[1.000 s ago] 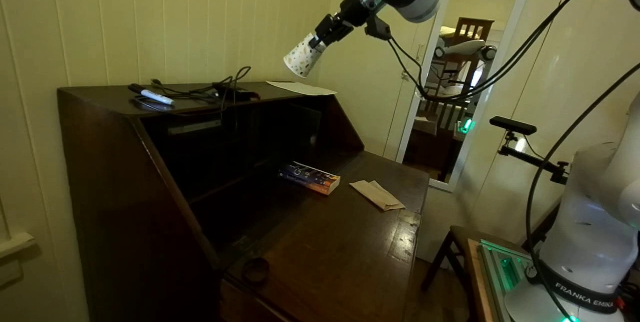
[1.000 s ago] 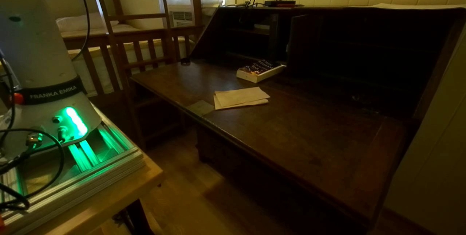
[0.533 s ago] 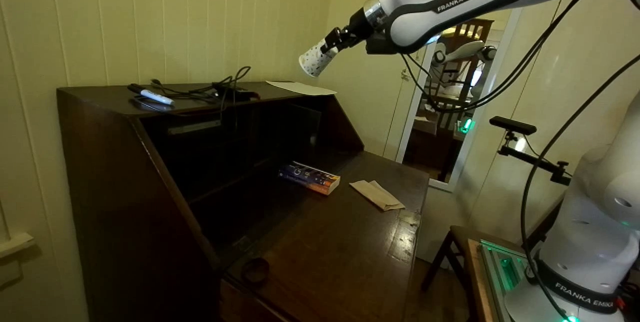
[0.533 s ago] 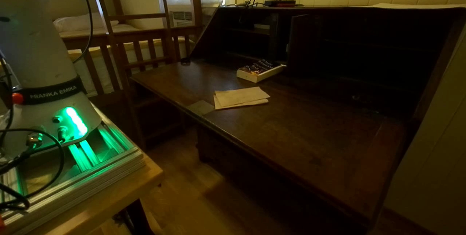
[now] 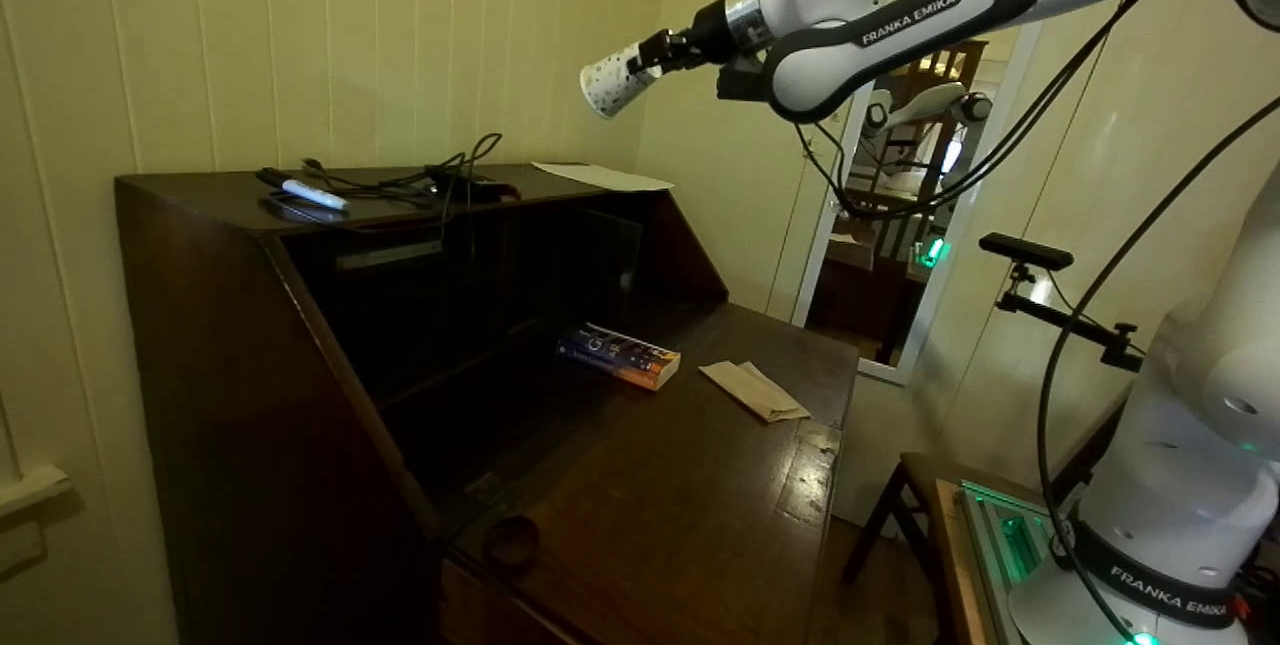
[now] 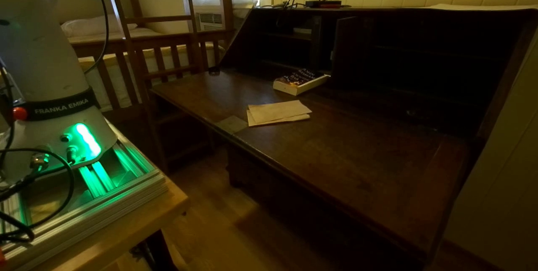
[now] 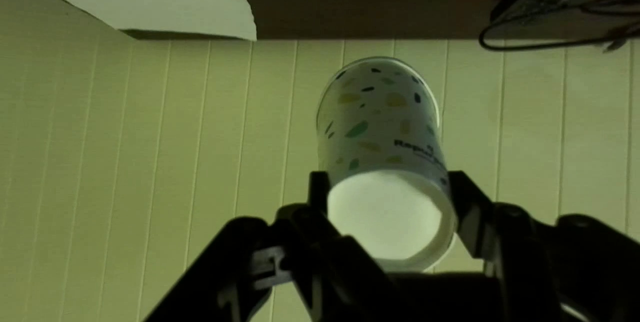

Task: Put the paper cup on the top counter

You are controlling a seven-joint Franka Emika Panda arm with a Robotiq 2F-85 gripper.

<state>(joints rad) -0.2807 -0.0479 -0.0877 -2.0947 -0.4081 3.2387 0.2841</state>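
Observation:
The paper cup (image 5: 610,85) is white with scattered green, yellow and dark flecks. My gripper (image 5: 645,63) is shut on it near its narrow end, a finger on each side. The cup is tilted, its wide end pointing away and downward. In the wrist view the cup (image 7: 380,122) shows its flat white end (image 7: 385,212) between the fingers, with the panelled wall behind. The cup is above the far end of the top counter (image 5: 210,190), apart from it. The counter's dark strip also shows in the wrist view (image 7: 345,2). Cup and fingertips are out of view in an exterior view (image 6: 378,9) showing the counter's edge.
On the top counter lie a white paper sheet (image 5: 603,177), black cables with a dark device (image 5: 475,187), and a marker (image 5: 310,192). The lower desk holds a book (image 5: 620,355), a tan card (image 5: 755,391) and a dark ring (image 5: 510,540). A panelled wall (image 5: 400,45) stands behind.
The gripper with the cup first drew back to the right, then rose and moved left. The cup now lies closer to horizontal and has left the top of an exterior view.

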